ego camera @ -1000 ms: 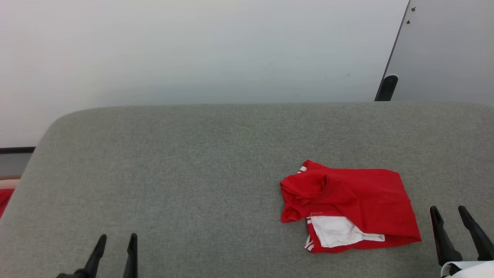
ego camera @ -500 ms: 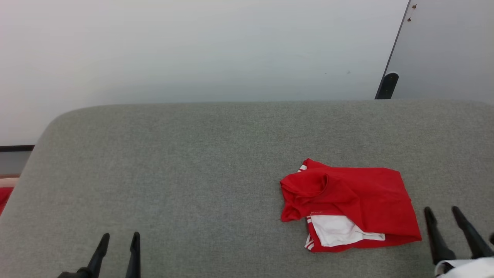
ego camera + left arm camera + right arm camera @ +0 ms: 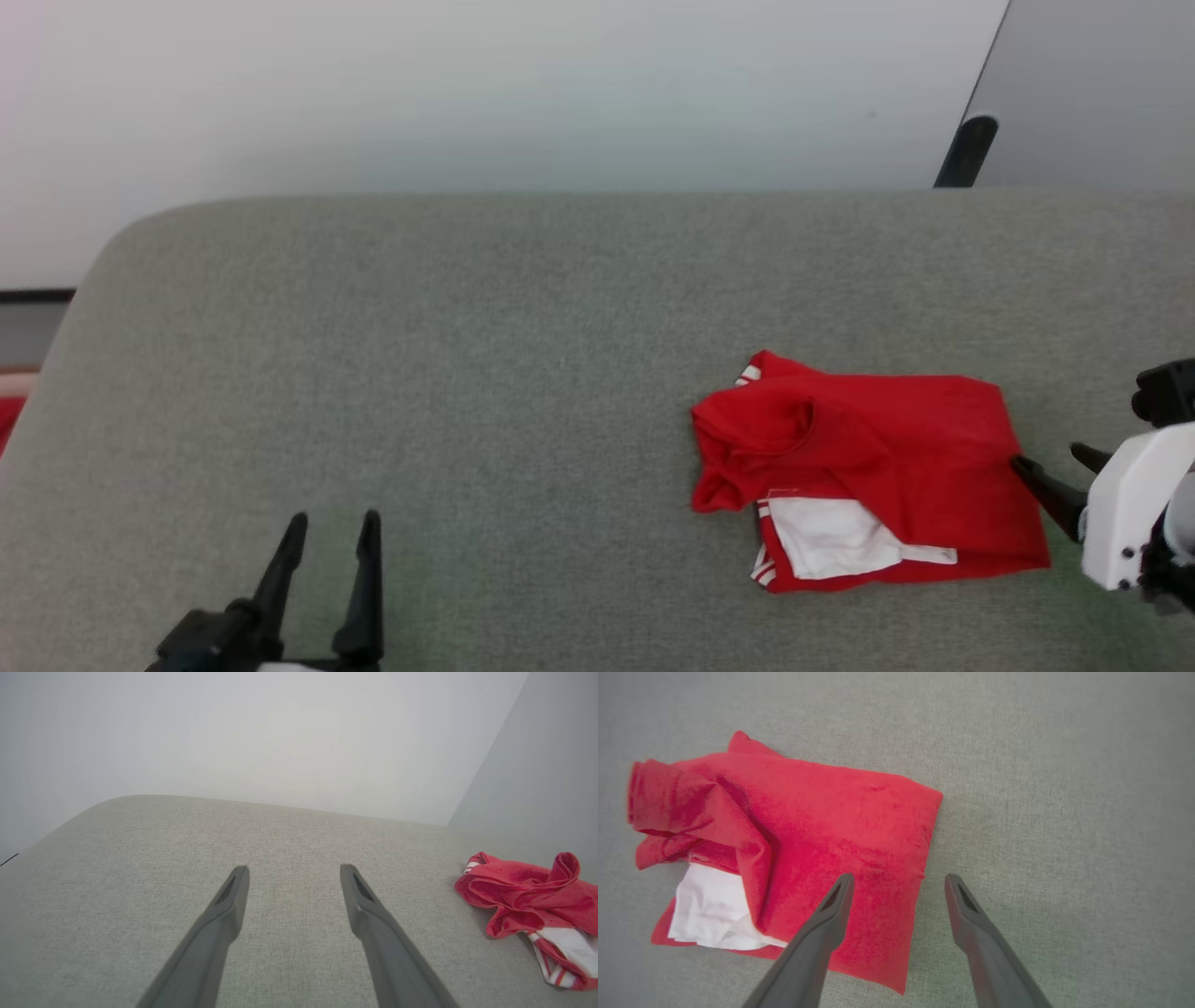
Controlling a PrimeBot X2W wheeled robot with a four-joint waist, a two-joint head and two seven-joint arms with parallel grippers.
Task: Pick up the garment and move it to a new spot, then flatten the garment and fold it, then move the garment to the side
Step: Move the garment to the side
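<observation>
The garment [image 3: 868,457] is a red jersey lying crumpled and partly folded on the grey fabric surface [image 3: 467,373], right of centre. Its white lining [image 3: 831,546] and striped trim show at the near edge. My right gripper [image 3: 1047,457] hangs open at the garment's right edge. In the right wrist view the right gripper [image 3: 900,877] has one finger over the red garment [image 3: 822,826] and the other over bare fabric. My left gripper [image 3: 334,516] stands open at the lower left, far from the garment. In the left wrist view the left gripper [image 3: 294,869] holds nothing, with the garment [image 3: 528,896] off to the right.
A pale wall rises behind the surface's rounded far edge. A dark post [image 3: 966,149] and a grey panel [image 3: 1102,84] stand at the back right. A strip of red [image 3: 7,425] shows past the left edge. Bare grey fabric stretches left of the garment.
The head camera has tilted, shifting the whole picture. My right gripper has swung in from the lower right to the garment's right edge, its white wrist now showing. The garment lies as before.
</observation>
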